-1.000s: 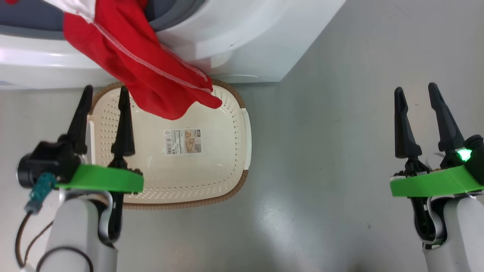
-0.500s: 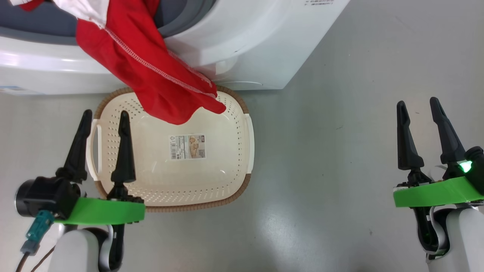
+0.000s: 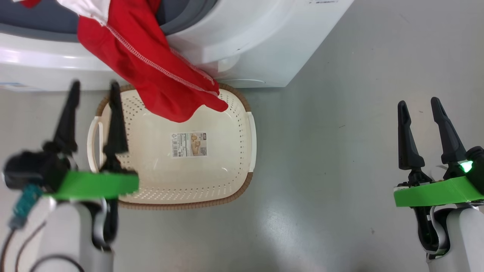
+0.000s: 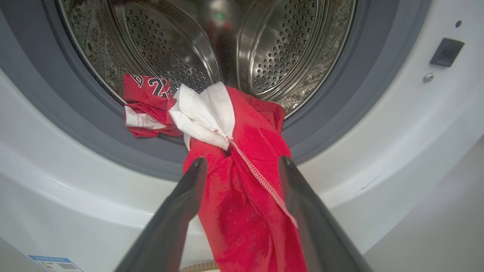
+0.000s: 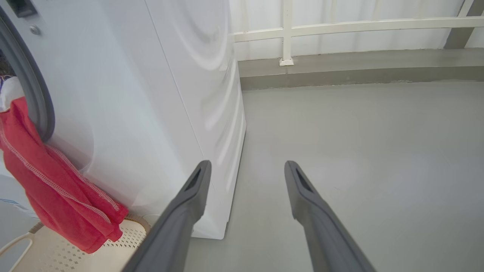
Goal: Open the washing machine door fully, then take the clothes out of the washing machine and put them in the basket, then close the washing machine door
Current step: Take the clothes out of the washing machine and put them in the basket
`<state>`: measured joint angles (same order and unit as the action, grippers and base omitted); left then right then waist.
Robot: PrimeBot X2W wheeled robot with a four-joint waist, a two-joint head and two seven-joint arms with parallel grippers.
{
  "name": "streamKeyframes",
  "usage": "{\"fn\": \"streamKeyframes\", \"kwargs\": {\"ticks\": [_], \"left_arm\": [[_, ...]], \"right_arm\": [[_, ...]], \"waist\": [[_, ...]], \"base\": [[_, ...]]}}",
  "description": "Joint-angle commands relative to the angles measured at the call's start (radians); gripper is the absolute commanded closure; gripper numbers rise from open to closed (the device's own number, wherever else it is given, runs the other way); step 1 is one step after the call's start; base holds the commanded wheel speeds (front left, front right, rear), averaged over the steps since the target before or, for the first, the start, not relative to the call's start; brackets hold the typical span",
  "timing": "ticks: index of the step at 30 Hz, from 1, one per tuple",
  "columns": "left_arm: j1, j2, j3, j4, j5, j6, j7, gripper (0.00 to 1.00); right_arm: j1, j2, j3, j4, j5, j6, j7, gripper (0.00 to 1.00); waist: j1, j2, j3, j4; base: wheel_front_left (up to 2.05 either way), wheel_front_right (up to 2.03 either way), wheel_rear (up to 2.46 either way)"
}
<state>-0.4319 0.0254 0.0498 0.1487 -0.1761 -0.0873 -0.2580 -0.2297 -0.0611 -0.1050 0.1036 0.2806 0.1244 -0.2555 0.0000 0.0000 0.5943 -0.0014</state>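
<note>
The white washing machine (image 3: 245, 45) has its opening uncovered; the washing machine door is out of view. Red clothes (image 3: 159, 75) with white stitching hang out over the grey gasket (image 4: 75, 113), their lower end dangling above the basket (image 3: 159, 173). The same clothes (image 4: 245, 143) show in the left wrist view, with a second red numbered piece (image 4: 145, 94) lying at the steel drum's (image 4: 287, 45) lip. My left gripper (image 3: 94, 85) is open above the basket's left side, pointing at the hanging cloth and holding nothing. My right gripper (image 3: 418, 101) is open over bare floor.
The cream basket (image 5: 56, 257) stands on the grey floor against the washing machine's (image 5: 151, 94) front. To the right of the machine the floor runs to a white railing (image 5: 287, 34) and a low kerb. A blue label (image 4: 56, 262) sits low on the machine's front.
My left gripper has moved forward towards the machine and is motion-blurred now. The head camera shifted slightly a second ago. The right gripper and the clothes have kept their places.
</note>
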Motion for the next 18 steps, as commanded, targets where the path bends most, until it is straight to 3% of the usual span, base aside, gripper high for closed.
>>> {"fn": "streamKeyframes", "kwargs": {"ticks": [1,7,18], "left_arm": [[-0.032,0.025,0.039,0.000,0.006,0.008,-0.004,0.00],[-0.180,0.046,0.031,0.118,0.029,0.003,-0.001,0.00],[-0.512,0.077,-0.055,0.413,0.076,0.000,0.181,0.00]], "right_arm": [[0.006,-0.005,0.023,-0.017,-0.001,0.006,-0.006,0.00],[0.004,-0.004,0.031,-0.013,0.002,0.006,-0.006,0.00],[-0.003,0.000,0.054,-0.009,0.006,0.006,-0.006,0.00]], "waist": [[0.0000,0.0000,0.001,0.002],[0.0000,0.0000,-0.002,-0.001],[0.0000,0.0000,0.009,-0.016]], "base": [[0.00,0.00,0.00],[0.00,0.00,0.00],[0.00,0.00,0.00]]}}
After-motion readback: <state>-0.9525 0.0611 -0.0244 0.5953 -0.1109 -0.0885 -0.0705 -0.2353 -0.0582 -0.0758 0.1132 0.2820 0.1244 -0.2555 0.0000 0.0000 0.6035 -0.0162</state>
